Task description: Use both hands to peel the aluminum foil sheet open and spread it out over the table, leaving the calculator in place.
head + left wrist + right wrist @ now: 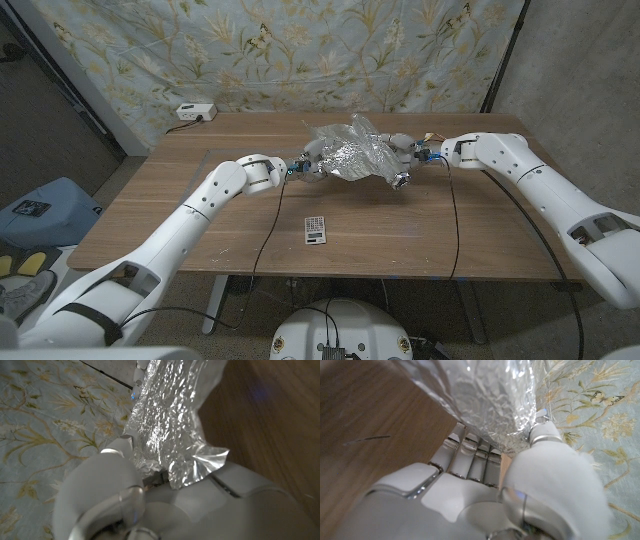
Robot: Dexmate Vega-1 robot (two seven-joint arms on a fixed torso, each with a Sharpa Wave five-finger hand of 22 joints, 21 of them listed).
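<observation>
A crumpled aluminum foil sheet (350,150) hangs bunched above the far middle of the wooden table (200,215), held between both hands. My left hand (305,166) grips its left edge; in the left wrist view the foil (172,415) runs down between the thumb and the fingers of that hand (150,495). My right hand (410,160) holds the right edge; in the right wrist view the thumb (545,435) pins the foil (480,395) against the fingers (475,457). The small calculator (315,229) lies on the table nearer the front, apart from the foil.
A white box (195,112) sits at the table's far left corner. Thin cables (272,225) trail from both wrists across the tabletop. A floral cloth (300,50) hangs behind the table. A blue object (40,210) lies on the floor at left.
</observation>
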